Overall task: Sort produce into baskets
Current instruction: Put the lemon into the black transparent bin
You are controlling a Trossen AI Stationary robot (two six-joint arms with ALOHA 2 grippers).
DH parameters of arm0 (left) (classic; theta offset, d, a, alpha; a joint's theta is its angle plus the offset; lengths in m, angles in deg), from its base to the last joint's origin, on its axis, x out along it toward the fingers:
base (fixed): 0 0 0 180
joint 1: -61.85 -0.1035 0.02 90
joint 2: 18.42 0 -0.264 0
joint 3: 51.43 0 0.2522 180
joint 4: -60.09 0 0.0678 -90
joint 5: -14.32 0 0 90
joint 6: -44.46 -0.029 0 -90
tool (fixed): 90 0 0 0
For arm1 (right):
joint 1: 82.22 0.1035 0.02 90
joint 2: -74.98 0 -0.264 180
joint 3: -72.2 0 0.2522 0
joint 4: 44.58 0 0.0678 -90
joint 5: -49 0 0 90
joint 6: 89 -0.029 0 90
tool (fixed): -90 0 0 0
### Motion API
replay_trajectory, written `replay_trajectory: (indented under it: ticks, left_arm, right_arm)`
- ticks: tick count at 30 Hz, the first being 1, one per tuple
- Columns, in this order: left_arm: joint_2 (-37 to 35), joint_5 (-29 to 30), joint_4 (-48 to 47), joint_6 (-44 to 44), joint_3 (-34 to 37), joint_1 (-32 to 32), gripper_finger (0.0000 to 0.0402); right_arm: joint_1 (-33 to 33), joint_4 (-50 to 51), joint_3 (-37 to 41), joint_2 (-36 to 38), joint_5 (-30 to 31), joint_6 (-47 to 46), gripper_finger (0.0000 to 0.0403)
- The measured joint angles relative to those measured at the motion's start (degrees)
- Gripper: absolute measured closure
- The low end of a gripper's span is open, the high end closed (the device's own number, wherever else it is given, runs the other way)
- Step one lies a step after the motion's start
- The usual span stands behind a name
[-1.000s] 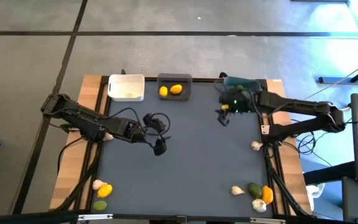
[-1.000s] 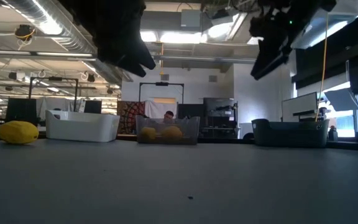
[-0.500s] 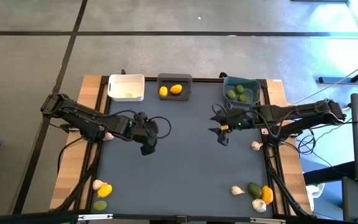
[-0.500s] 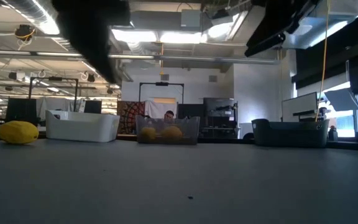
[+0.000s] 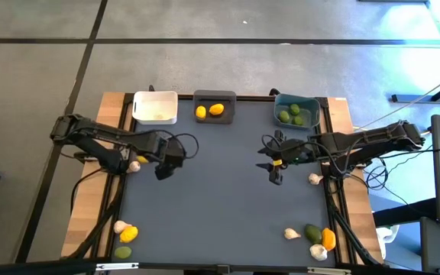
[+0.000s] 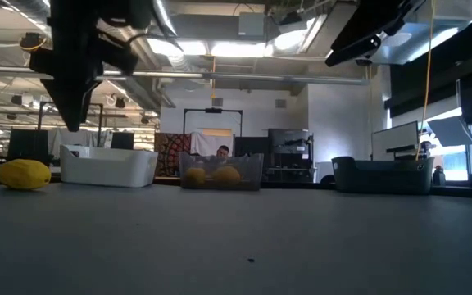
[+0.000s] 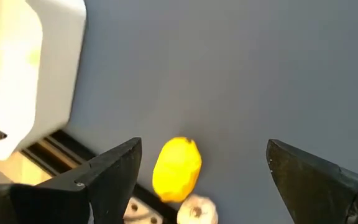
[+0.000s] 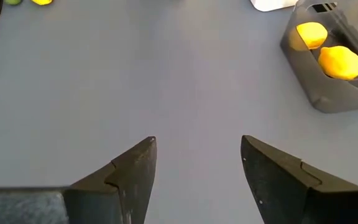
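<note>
My left gripper (image 5: pixel 161 173) hangs empty, fingers apart, near a lemon (image 7: pixel 176 169) and what looks like garlic (image 7: pixel 196 209). My right gripper (image 5: pixel 275 177) hovers mid-table, fingers apart; two lemons sit in the grey basket (image 5: pixel 215 98).

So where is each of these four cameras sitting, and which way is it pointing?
High view: above, straight down on the table; both arms, three baskets.
Low view: table height, facing the room; arms hang from above.
Left wrist view: on the left arm, past its open fingers at a lemon and garlic bulb.
Right wrist view: on the right arm, over bare mat toward the dark grey basket.
Shared: that basket's two lemons show in high, low and right wrist views.
</note>
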Motion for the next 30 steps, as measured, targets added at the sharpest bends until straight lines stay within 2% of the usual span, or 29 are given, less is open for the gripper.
replay_trajectory:
  ticks: [8,14,30]
  left_arm:
    - [0.14,-5.13,-0.36,-5.07,2.8,-6.91,0.0062]
    - [0.19,-5.7,-0.43,-7.56,6.94,-10.68,0.0062]
    - [1.82,-8.17,3.8,-11.74,14.34,-13.78,0.0062]
  right_arm:
    - [0.0,0.2,0.0,0.0,0.01,0.0,0.0171]
    - [0.0,0.2,0.0,-0.02,0.0,0.0,0.0171]
    - [0.0,0.15,-0.01,-0.04,0.04,0.02,0.0171]
